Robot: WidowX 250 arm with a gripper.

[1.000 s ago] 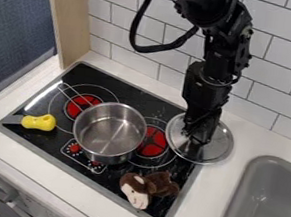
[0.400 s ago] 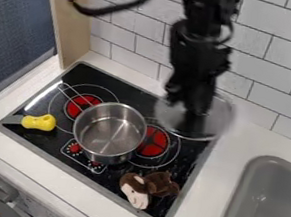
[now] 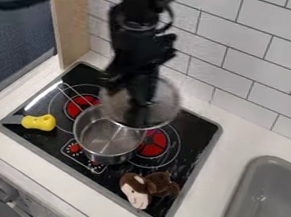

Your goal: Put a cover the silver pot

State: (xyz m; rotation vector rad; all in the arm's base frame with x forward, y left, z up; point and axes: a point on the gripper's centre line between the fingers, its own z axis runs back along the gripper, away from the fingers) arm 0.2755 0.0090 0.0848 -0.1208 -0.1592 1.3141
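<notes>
- In the camera view, the gripper (image 3: 138, 107) is now in the upper centre of the frame, having swung leftward from the right of centre over the earlier frames
- The lid (image 3: 164, 108) travels with it, from the right edge of the stove (image 3: 198, 132) to above the pot's upper right side, so the gripper is evidently clamped on it, though blur hides the exact grip
- The silver pot (image 3: 106, 157) stays put just left of the frame's centre, upright on the stove and uncovered, its near part open to view
- The lid overlaps the pot's far rim in the picture and looks raised above it; whether the two touch, I cannot tell
- The stuffed monkey (image 3: 141, 188) at lower centre and the yellow-handled utensil (image 3: 39, 122) at left keep their places, apart from the pot
- For the task, the fetching seems done and the placing near: the lid probably needs to go a little further toward the lower left, then level and down
- Lowered from here, it could catch on the far rim and sit crooked, or nudge the pot
</notes>
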